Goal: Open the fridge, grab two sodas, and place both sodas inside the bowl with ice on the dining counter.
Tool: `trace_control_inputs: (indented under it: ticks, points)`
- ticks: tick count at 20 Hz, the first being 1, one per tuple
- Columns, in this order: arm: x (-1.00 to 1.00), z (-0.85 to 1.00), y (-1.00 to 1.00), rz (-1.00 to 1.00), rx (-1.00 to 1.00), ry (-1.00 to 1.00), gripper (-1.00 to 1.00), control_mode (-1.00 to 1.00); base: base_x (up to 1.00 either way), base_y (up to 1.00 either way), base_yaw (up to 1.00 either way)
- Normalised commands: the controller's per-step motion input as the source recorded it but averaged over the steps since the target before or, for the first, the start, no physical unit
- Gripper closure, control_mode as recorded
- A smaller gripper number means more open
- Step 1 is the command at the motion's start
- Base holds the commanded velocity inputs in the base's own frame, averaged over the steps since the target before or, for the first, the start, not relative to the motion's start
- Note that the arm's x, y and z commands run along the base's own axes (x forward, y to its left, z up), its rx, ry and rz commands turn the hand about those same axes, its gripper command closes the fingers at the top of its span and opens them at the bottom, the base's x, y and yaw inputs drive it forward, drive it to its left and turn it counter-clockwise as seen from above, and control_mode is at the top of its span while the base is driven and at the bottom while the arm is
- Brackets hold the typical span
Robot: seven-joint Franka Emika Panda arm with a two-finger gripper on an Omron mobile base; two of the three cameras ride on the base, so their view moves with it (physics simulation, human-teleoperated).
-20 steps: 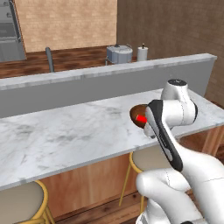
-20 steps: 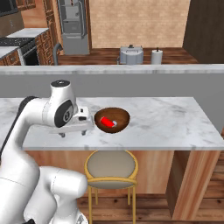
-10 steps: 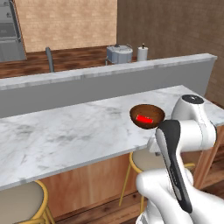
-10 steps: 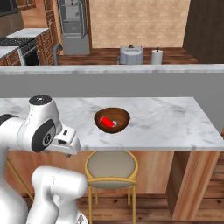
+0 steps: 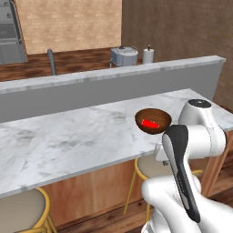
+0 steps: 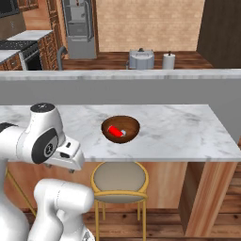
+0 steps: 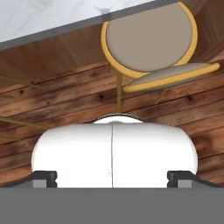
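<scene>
**A:** Since a second ago the arm has swung down and back from the bowl (image 5: 153,121). Left base view: the bowl sits on the dining counter (image 5: 68,141) with the red can (image 5: 150,123) lying inside; the arm is folded low by the counter's edge.

**B:** Right base view?

**A:** Same bowl, red can in it, the hand in front of the counter's edge, left of the stool (image 6: 119,179). The fridge (image 6: 79,28) stands far behind.

**B:** Hand view?

**A:** The claw (image 7: 113,176) points at the floor and the stool, fingers wide apart, holding nothing.

**B:** So which step?

**A:** One soda looks delivered; I judge the second soda comes next, which calls for returning to the fridge.

**B:** Anything unclear?

**A:** The ice is too small to make out, and the fridge is cut off at the top
</scene>
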Motion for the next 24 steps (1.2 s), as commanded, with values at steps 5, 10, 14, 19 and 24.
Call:
trace_control_inputs:
  ticks: [5,10,14,19,24]
  points:
    - [-0.12,-0.1,-0.07,-0.01,0.0,-0.02,-1.0,1.0,-0.15,-0.24,-0.03]
    - [0.0,0.0,0.0,0.0,0.0,0.0,-1.0,1.0,-0.35,-0.94,-0.09]
    - [0.0,0.0,0.0,0.0,0.0,0.0,-1.0,1.0,-0.22,-1.0,-0.09]
    - [0.0,0.0,0.0,0.0,0.0,0.0,-1.0,1.0,-0.03,-1.0,-0.06]
    - [0.0,0.0,0.0,0.0,0.0,0.0,-1.0,1.0,0.01,-1.0,-0.03]
